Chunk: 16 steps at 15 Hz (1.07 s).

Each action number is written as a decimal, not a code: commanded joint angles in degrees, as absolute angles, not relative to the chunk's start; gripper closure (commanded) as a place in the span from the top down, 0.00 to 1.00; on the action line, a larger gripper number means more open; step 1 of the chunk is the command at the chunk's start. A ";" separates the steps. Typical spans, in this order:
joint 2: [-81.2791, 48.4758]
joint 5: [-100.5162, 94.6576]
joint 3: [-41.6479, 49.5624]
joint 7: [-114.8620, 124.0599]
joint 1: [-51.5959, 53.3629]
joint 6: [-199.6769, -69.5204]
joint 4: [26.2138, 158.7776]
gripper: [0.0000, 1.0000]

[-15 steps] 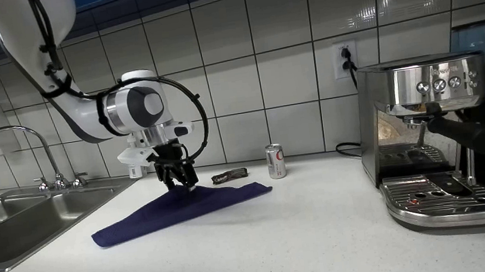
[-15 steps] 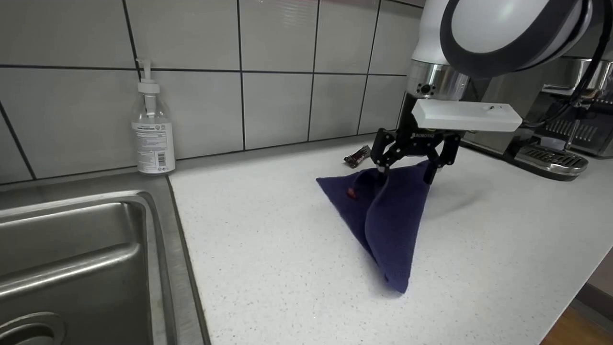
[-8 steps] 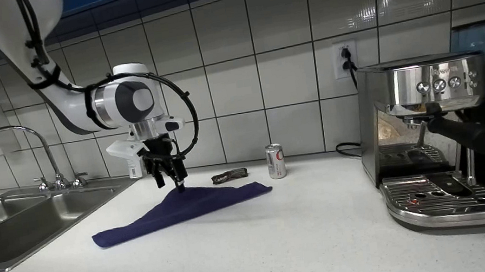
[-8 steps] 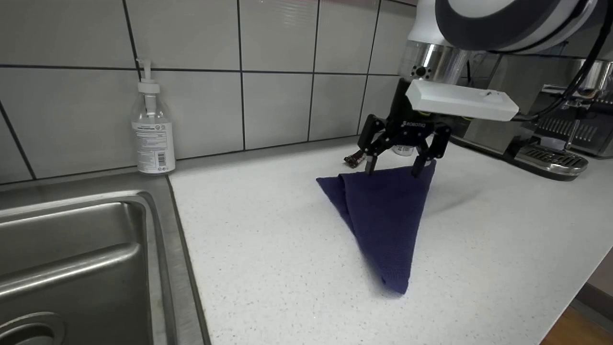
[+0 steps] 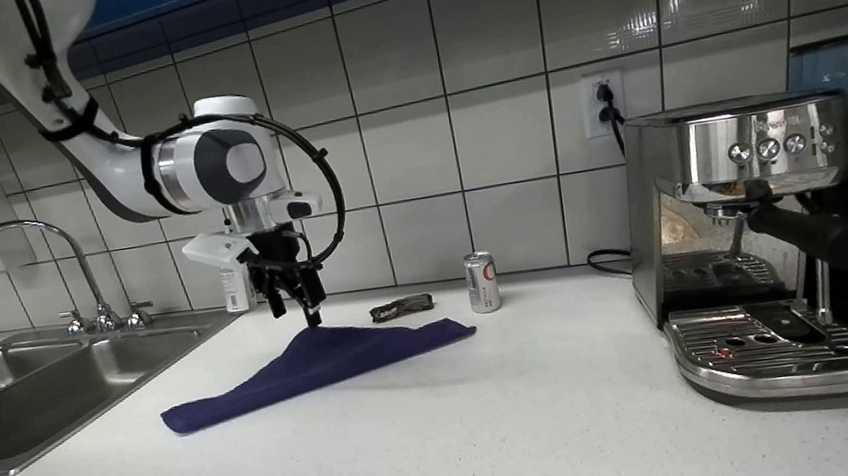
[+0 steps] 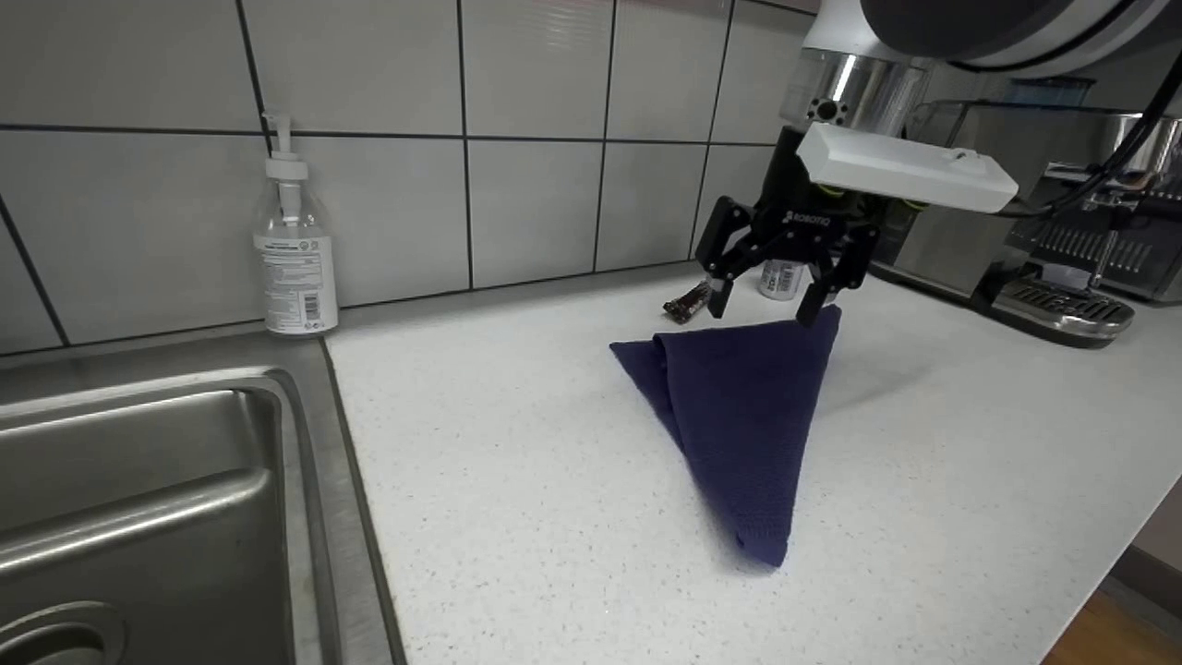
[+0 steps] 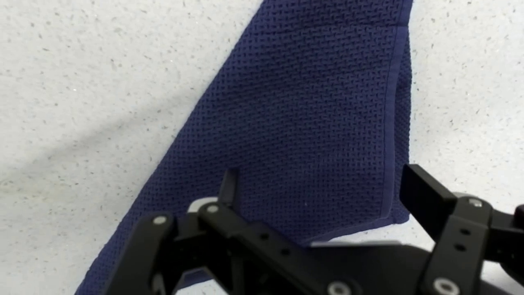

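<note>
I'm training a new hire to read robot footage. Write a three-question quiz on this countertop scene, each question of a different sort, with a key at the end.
1. True or false: the gripper is open, with the dark blue cloth beneath it.
2. Choose one. The drink can is: A, lying on its side; B, standing upright; C, crushed flat.
3. Fill in the blank: the pump bottle stands beside a corner of the ____.

Key: 1, true; 2, B; 3, sink.
</note>
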<state>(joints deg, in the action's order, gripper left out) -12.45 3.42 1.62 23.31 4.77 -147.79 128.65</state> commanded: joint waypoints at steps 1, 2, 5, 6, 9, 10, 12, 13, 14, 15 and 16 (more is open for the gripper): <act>-8.85 4.54 1.66 21.33 3.29 -147.42 131.97 1.00; -8.55 4.46 1.83 21.41 3.06 -147.46 132.46 1.00; -7.76 4.40 2.58 21.93 2.34 -148.42 134.09 1.00; -7.53 4.56 2.79 21.92 2.07 -148.51 134.51 1.00; -7.06 4.94 3.30 21.72 1.05 -148.57 135.52 1.00; -6.96 4.96 3.52 21.73 0.70 -148.73 135.83 1.00; -7.05 5.15 4.03 21.81 0.01 -149.17 136.17 1.00; -7.26 5.36 4.27 21.72 -0.40 -149.32 136.19 1.00; -7.44 5.40 4.53 21.80 -0.67 -149.25 136.11 1.00; -7.73 5.61 4.79 21.82 -0.99 -149.40 136.01 1.00; -7.98 5.89 4.95 21.84 -1.30 -149.42 135.84 1.00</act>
